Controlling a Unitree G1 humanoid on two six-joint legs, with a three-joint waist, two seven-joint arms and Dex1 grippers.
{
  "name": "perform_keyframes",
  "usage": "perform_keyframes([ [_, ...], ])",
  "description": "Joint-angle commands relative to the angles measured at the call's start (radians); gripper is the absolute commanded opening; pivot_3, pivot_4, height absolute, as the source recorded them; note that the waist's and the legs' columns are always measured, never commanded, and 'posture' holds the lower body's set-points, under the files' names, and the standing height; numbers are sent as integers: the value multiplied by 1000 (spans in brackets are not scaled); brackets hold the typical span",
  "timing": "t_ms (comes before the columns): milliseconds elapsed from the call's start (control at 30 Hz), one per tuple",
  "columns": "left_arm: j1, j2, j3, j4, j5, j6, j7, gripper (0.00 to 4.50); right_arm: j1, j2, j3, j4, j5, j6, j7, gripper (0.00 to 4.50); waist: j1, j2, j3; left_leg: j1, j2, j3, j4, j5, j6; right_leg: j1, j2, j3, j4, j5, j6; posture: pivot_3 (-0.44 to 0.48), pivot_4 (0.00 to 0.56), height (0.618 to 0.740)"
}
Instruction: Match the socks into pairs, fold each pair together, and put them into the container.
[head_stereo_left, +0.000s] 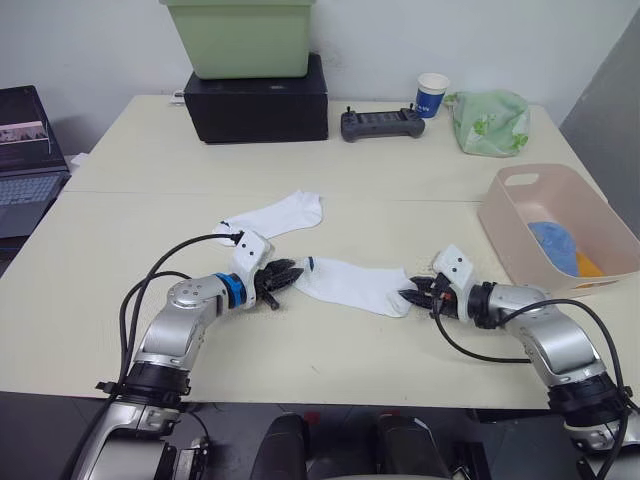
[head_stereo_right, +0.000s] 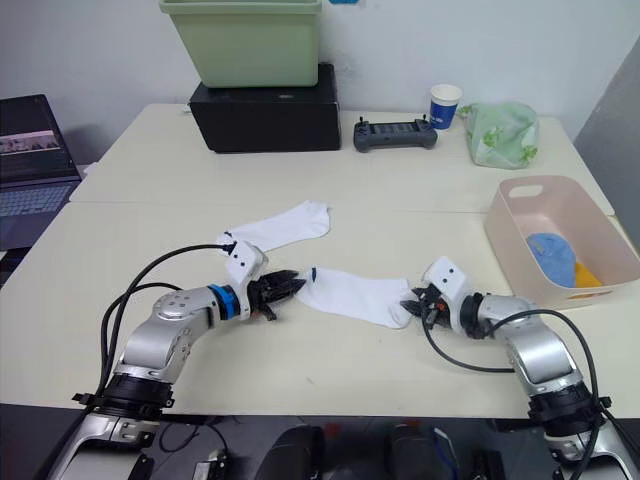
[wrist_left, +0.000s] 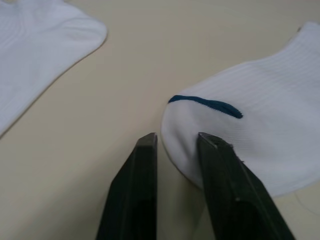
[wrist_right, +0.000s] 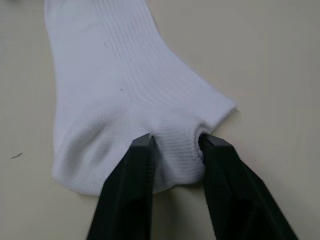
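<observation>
I'm about to pinch both ends of the near white sock (head_stereo_left: 352, 285) on the worktop (head_stereo_left: 120, 230): left gripper (head_stereo_left: 288, 275) closing on the toe, right gripper (head_stereo_left: 415, 295) closing on the cuff. Its mate, the far white sock (head_stereo_left: 275, 215), lies just beyond. Blue and orange pairs already sit in the container (head_stereo_left: 510, 225), so I reckon next is laying this one out flat. The left wrist view shows the dark mark (wrist_left: 206, 104) up close.

The cream tabletop (head_stereo_left: 350, 180) is carrying two white socks: one sock (head_stereo_left: 352, 284) is lying flat near the front edge, the other sock (head_stereo_left: 275, 216) just behind it. At the right side the pale pink tub (head_stereo_left: 505, 215) is standing. Along the back are sitting a black box (head_stereo_left: 258, 103), a black controller (head_stereo_left: 375, 124), a blue-and-white paper cup (head_stereo_left: 432, 95) and a pale green plastic bag (head_stereo_left: 490, 122).
</observation>
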Motion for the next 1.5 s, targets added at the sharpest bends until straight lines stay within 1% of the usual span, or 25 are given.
perform_keyframes([
  [33, 19, 1, 5, -28, -5, 19, -11, 88, -20, 3, -27, -21, 30, 18, 6, 47, 0, 0, 0, 0, 0, 0, 0, 0, 0, 0, 0, 0, 0, 0, 0, 0, 150, 740],
  [167, 71, 14, 50, -122, -51, 76, -1, 37, -34, 10, -57, -54, 92, 71, 20, 16, -2, 0, 0, 0, 0, 0, 0, 0, 0, 0, -1, 0, 0, 0, 0, 0, 150, 740],
  [267, 217, 33, 138, -330, -143, 186, 28, 37, -36, 10, -78, -109, 185, 182, 42, 16, -14, 0, 0, 0, 2, 0, -1, 0, 0, -1, 0, 1, 0, 0, 0, 0, 150, 740],
  [400, 388, 32, 259, -591, -290, 315, 83, 37, -14, -51, -62, -195, 242, 263, 89, 16, -14, 0, 0, 0, 3, -2, -1, 0, 0, -1, 0, -1, 0, 0, 0, 0, 150, 740],
  [500, 485, 36, 299, -710, -334, 357, 117, 37, -3, -79, -61, -234, 274, 325, 86, 16, -7, 0, 0, 0, 2, -2, -1, 0, 0, 1, -1, -1, 0, 0, 0, 0, 150, 740],
  [600, 544, 25, 321, -740, -341, 365, 155, 37, -14, -85, -86, -257, 354, 449, 81, 16, -2, 0, 0, 0, 0, -1, 0, 0, 0, 1, -2, -1, 0, 0, 0, 0, 150, 740],
  [700, 572, 20, 309, -746, -338, 356, 174, 37, -28, -99, -82, -250, 364, 487, 69, 16, -1, 0, 0, 0, 1, -2, 0, 0, 0, 1, -1, -1, 0, 0, 0, 0, 150, 740],
  [900, 611, 7, 210, -672, -239, 250, 171, 37, -26, -119, 14, -146, 245, 358, 66, 16, -1, 0, 0, 0, 1, -1, -1, 0, 0, 0, -1, 0, -1, 0, 0, 0, 150, 740],
  [1067, 606, 0, 198, -658, -228, 221, 180, 37, -38, -132, 25, -97, 226, 303, 109, 16, -1, 0, 0, 0, 1, 0, -1, 0, 0, 0, -1, 1, -1, 0, 0, 0, 150, 740],
  [1167, 597, -1, 202, -651, -233, 211, 174, 0, -39, -140, 21, -95, 225, 285, 126, 687, 0, 0, 0, 0, 1, 0, -1, 0, 0, 0, -1, 0, -1, 0, 0, 0, 150, 740],
  [1200, 597, 2, 203, -650, -231, 209, 172, 0, -39, -144, 17, -98, 230, 285, 129, 1021, -1, 0, 0, 0, 1, 0, -1, 0, 0, 0, -1, 0, -1, 0, 0, 0, 150, 740],
  [1267, 598, 12, 220, -642, -235, 208, 164, 449, -41, -153, 1, -97, 222, 270, 122, 1761, -1, 0, 0, 0, 1, 0, -1, 0, 0, 0, -1, 0, -1, 0, 0, 0, 150, 740],
  [1333, 592, 21, 271, -635, -240, 209, 180, 950, -39, -173, -34, -106, 221, 228, 132, 2418, -1, 0, 0, 0, 1, 0, -1, 0, 0, 0, -1, 0, -1, 0, 0, 0, 150, 740],
  [1400, 578, 34, 333, -634, -280, 211, 167, 1590, -44, -175, -71, -127, 234, 177, 138, 2463, -1, -1, 0, 0, 1, 0, -1, 0, 0, 0, -1, 0, -1, 0, 0, 0, 150, 740],
  [1467, 552, 47, 368, -649, -330, 211, 131, 1590, -64, -135, -97, -153, 269, 169, 118, 2463, -1, -1, 0, 0, 1, 0, -1, 0, 0, 0, -1, 0, -1, 0, 0, 0, 150, 740],
  [1500, 540, 64, 362, -652, -319, 189, 109, 1590, -72, -119, -90, -166, 270, 158, 115, 2463, -2, -1, 0, 0, 1, 0, -1, 0, 0, 0, -1, 0, -1, 0, 0, 0, 150, 740],
])
